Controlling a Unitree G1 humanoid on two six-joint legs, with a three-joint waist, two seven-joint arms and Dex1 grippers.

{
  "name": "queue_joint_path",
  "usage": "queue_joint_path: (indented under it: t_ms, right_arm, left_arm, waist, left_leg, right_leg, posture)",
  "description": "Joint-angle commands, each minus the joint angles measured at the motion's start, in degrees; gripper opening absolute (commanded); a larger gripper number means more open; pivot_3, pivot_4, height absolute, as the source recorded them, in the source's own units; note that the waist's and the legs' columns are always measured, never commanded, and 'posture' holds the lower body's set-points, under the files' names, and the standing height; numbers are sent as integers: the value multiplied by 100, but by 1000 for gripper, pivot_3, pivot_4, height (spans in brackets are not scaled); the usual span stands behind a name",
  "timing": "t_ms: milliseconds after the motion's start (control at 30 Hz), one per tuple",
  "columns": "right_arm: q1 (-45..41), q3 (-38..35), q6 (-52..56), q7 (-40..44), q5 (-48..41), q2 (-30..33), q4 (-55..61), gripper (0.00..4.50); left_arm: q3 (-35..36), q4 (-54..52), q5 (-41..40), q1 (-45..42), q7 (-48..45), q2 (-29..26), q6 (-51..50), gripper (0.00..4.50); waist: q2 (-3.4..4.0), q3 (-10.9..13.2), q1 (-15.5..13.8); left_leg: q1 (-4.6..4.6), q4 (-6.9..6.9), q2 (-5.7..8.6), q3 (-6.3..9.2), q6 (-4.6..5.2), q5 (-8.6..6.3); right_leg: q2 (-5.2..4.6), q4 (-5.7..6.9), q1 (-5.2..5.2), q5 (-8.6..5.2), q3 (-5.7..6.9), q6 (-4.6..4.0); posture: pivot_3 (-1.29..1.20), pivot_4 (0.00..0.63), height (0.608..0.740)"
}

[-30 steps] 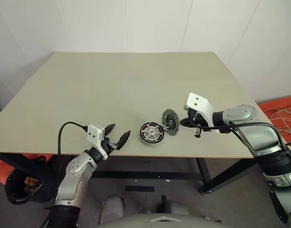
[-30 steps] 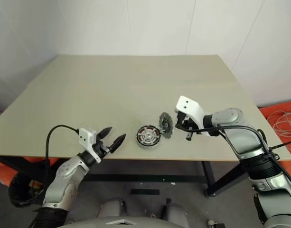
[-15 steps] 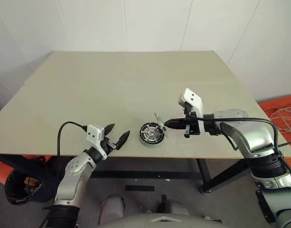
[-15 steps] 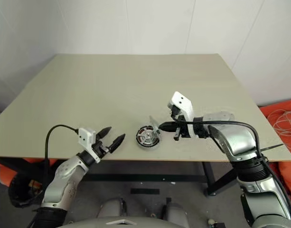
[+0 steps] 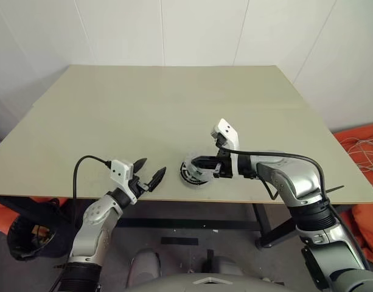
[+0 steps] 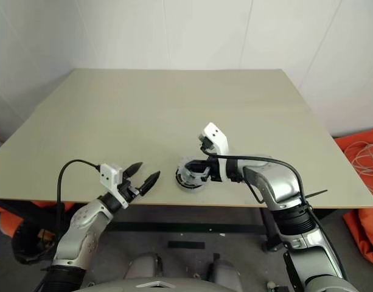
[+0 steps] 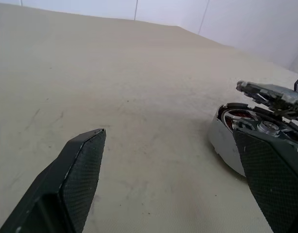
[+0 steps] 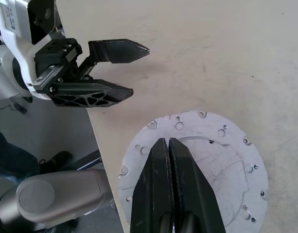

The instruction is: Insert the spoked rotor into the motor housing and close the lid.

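1. Two tools in view: left tool [image 5: 151,177] spread wide, empty, just left of the motor housing [image 5: 193,173].
2. Right tool [image 5: 194,163] pinched shut on a grey disc [image 8: 197,162] over the housing, near tabletop [image 5: 162,109] edge.

The table [image 5: 143,115] has a matt, pale beige top, smooth like laminate or painted board, with faint scuffs and specks in the left wrist view. The motor housing [image 7: 226,138] has a smooth, satin silver metal wall with a dull sheen, while the flat disc [image 8: 214,160] held over it is pale grey metal, matt and finely scratched, with small drilled holes around its rim. The fingers [image 7: 76,179] of the left gripper [image 5: 149,174] are matt black plastic with a fine cross-hatched grip texture, and its wrist block [image 5: 121,171] looks like smooth white plastic.
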State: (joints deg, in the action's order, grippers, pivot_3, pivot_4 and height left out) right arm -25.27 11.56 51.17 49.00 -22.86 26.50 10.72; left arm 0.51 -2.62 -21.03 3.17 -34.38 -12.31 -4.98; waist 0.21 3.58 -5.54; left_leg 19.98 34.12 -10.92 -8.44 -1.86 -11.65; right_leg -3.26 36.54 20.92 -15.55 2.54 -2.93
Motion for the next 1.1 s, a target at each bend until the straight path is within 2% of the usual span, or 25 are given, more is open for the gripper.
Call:
queue_joint_path:
  t_ms: [33,367,533,633,1000,1100]
  right_arm:
    - [58,-2,-166,-187,68,-90,-158,37]
    - [396,156,-596,-677,368,-498,-561,37]
    - [313,-398,-861,-966,104,-735,-350,37]
    - [314,-555,-918,-992,2,-744,-63,585]
    - [502,-545,-933,-577,-106,-131,238,4435]
    - [566,-469,-1012,-311,-107,69,222,4475]
  left_arm:
    - [78,-141,-35,-84,-32,-59,58,4500]
    - [-12,-259,16,-11,49,-2,53,4500]
    - [99,-195,-61,-29,-55,-101,55,4500]
    - [132,-129,-98,-61,-107,-143,64,4500]
    - [-29,-128,4,-140,-22,-12,42,4500]
    - [38,-51,-32,-168,-71,-62,62,4500]
  waist:
    - [0,0,1]
    - [-2,-1,5]
    - [-2,-1,5]
    - [-2,-1,3]
    - [-2,-1,-1]
    - [-2,-1,5]
  left_leg:
    - [0,0,0,0,-1,1]
    - [-1,-2,0,0,-3,2]
    - [-4,-2,-2,0,-10,5]
    - [1,-2,-1,0,-13,7]
    - [4,-5,1,-1,-12,7]
    - [3,-6,0,-1,-12,7]
  right_leg:
    - [0,0,0,0,0,0]
    - [0,0,-2,0,-1,1]
    - [1,0,-4,-15,-1,29]
    - [0,1,4,0,-1,9]
    - [0,-2,4,0,-3,8]
    - [1,-2,5,-5,-3,17]
  posture:
    - [0,0,740]
    - [0,0,740]
    - [0,0,740]
    - [0,0,740]
    - [0,0,740]
    - [0,0,740]
